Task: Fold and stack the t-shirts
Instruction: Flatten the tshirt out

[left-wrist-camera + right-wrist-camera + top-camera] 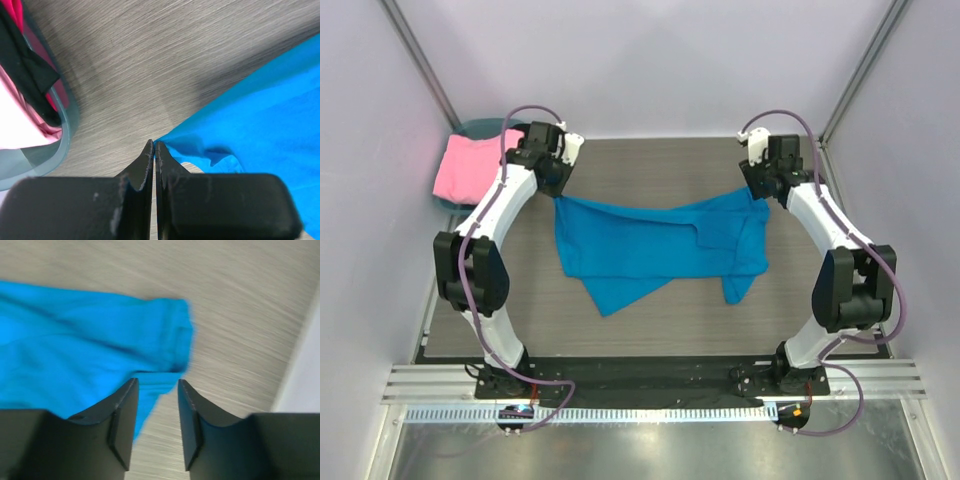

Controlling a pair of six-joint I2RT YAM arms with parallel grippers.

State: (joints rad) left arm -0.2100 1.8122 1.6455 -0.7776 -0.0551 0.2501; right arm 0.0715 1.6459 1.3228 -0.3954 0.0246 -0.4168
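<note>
Nearest you, the blue t-shirt (650, 245) lies across the middle of the table (670, 320). It is loosely spread and not squared: a pointed flap trails toward you and a sleeve hangs down on the right. No clean fold shows yet.

At its far left corner your left gripper (153, 145) is clamped tight, with the tip of the blue cloth pinched at the jaw tips. At the far right corner your right gripper (157, 382) has its jaws apart over the sleeve hem and grips nothing.

Farthest back on the left, the pink t-shirt (470, 165) and a dark t-shirt (30, 75) sit in the teal basket (480, 128), unfolded. I judge you are early: three folds and the whole stack remain.
</note>
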